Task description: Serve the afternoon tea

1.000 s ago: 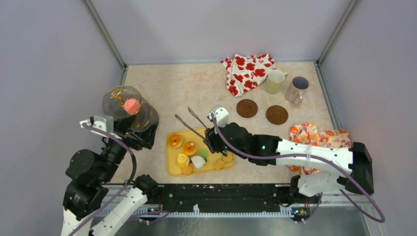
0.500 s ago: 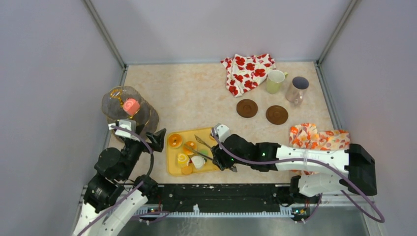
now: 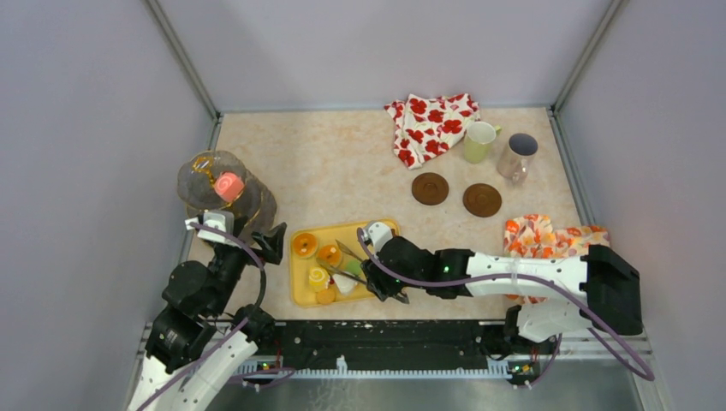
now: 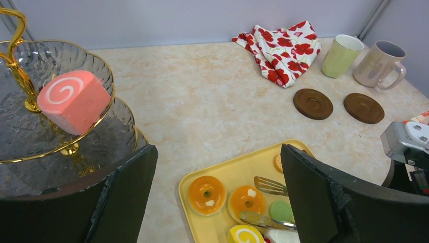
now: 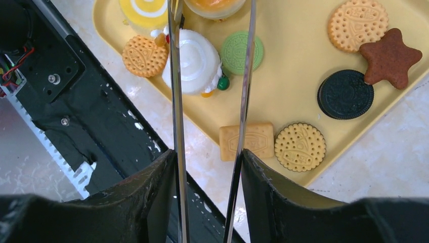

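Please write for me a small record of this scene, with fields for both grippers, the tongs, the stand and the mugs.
left gripper: open, empty
right gripper: part open, holding the metal tongs
tongs: spread open over the sweets on the yellow tray
tiered stand: one pink swirl roll on the upper plate
mugs: pale-yellow mug and greyish mug upright, behind the two brown coasters, not on them
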Controlling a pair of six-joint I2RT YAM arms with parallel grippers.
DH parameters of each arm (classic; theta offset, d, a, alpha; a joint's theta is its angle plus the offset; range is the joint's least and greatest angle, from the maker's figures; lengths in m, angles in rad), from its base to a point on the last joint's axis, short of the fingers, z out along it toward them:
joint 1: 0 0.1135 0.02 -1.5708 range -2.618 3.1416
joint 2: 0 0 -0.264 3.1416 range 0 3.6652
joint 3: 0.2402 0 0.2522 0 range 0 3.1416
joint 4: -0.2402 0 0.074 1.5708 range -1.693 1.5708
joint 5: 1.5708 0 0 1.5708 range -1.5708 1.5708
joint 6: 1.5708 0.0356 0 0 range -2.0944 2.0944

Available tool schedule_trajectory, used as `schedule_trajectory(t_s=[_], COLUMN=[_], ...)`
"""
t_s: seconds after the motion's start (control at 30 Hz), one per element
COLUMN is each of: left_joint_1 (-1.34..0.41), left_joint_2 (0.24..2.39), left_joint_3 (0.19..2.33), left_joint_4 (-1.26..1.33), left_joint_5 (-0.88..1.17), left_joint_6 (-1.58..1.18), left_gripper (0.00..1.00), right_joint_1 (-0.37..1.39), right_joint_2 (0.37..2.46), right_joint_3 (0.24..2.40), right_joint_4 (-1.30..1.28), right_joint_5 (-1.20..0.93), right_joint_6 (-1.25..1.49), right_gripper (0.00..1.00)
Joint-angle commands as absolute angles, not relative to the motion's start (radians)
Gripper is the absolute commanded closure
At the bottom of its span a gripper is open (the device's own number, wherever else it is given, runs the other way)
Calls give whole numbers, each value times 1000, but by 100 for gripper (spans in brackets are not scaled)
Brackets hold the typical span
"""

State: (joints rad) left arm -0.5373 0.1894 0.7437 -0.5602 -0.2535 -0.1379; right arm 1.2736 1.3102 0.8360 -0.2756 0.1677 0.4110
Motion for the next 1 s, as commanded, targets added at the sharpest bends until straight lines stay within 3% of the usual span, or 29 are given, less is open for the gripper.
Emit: schedule_trajectory(t_s=[0.0, 0.47, 0.63, 0.97], left_joint_1=[-535, -534, -535, -534], left_joint_2=[183, 191, 195, 201], left_joint_3=[755, 783, 788, 813], left_joint_4=[-518, -528, -531, -537], left_joint_5=[-260, -267, -267, -257], left_joint_6=[-136, -132, -133, -141], left_gripper=[1, 1, 1, 1], right_joint_1=[1279, 1264, 1262, 1263], right_joint_2=[1310, 1229, 1193, 1241], right_joint_3=[855, 822, 786, 798], right_joint_4=[-232, -296, -210, -223], right_joint_5=[169, 265, 185, 234], right_joint_6=[397, 458, 474, 445], right_gripper=[51, 51, 51, 49])
